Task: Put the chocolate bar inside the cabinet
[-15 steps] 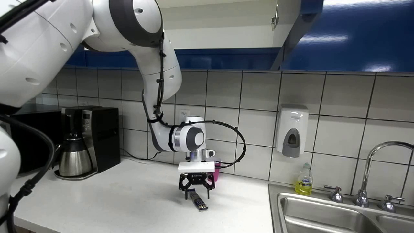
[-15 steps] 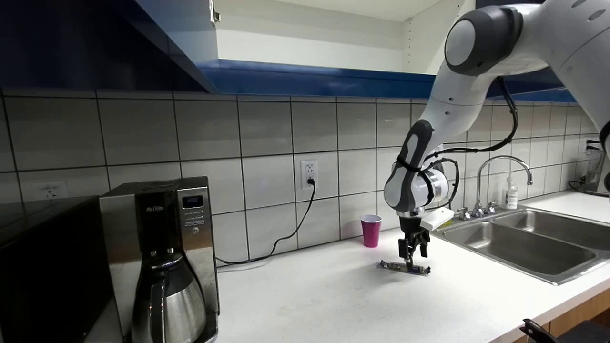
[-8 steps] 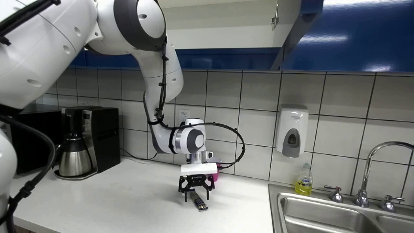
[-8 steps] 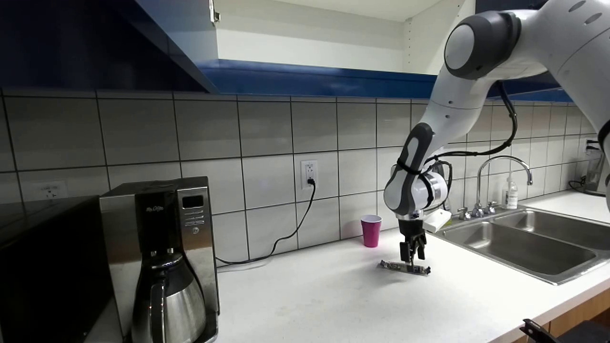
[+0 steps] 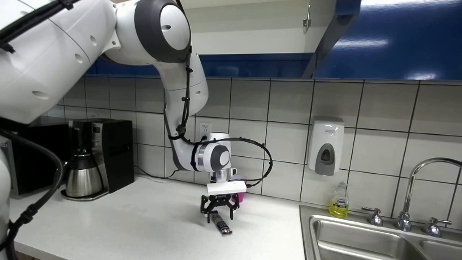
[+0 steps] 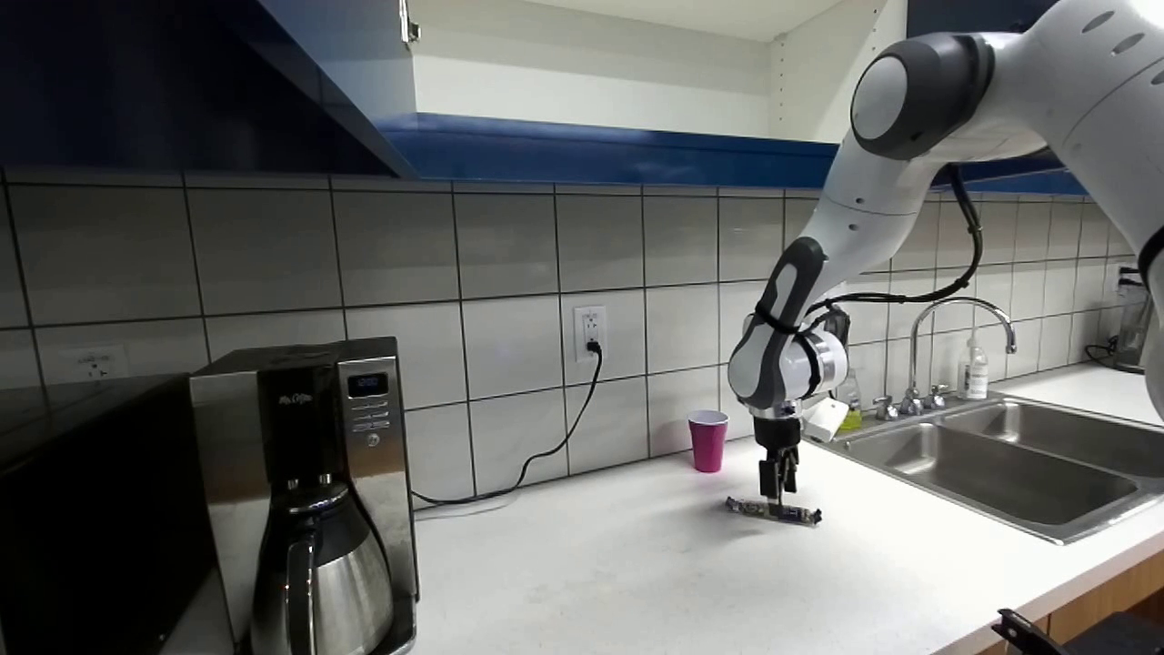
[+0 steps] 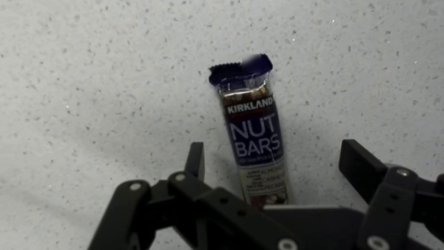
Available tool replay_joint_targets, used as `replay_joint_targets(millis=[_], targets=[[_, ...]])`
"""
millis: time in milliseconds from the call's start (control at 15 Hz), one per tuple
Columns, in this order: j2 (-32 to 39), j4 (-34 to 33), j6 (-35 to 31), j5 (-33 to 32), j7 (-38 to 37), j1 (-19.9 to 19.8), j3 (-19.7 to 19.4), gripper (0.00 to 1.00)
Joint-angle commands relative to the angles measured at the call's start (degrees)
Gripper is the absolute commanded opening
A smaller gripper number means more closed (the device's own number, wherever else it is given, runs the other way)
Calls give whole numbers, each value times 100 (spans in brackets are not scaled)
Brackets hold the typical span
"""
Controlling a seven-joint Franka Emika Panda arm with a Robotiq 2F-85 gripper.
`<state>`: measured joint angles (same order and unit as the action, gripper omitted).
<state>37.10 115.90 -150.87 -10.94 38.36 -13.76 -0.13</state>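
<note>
At the left of an exterior view, a boxy black coffee maker [image 5: 117, 155] with a rounded steel jug [image 5: 83, 180]. Next, the smooth white arm [image 5: 173, 76] ending in a black, hinged gripper [image 5: 220, 217] whose fingers [image 7: 360, 166] stand wide apart. Between them, with a gap on either side in the wrist view, the nut bar [image 7: 257, 144] lies on the white, speckled counter [image 7: 104, 86]; its narrow wrapper [image 7: 255, 130] is shiny, dark blue and beige, with a transparent band and a serrated end. Behind the gripper, a pink cup [image 5: 240, 197], partly hidden. Overhead, the cabinet [image 5: 256, 65] stands open, glossy blue outside and pale within. Farther right: a smooth white dispenser [image 5: 326, 130], a see-through, yellow-filled bottle [image 5: 339, 205], a rectangular steel sink [image 5: 305, 224] and a curved metal tap [image 5: 408, 189].
</note>
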Motion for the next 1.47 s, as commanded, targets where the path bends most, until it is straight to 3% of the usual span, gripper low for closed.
replay_joint_targets(millis=[0, 800, 933, 1400], targets=[[138, -270, 163, 16, 523, -208, 217, 100], [388, -557, 315, 31, 853, -157, 197, 100], [417, -594, 326, 41, 856, -164, 200, 74], [463, -675, 430, 84, 879, -182, 226, 18]])
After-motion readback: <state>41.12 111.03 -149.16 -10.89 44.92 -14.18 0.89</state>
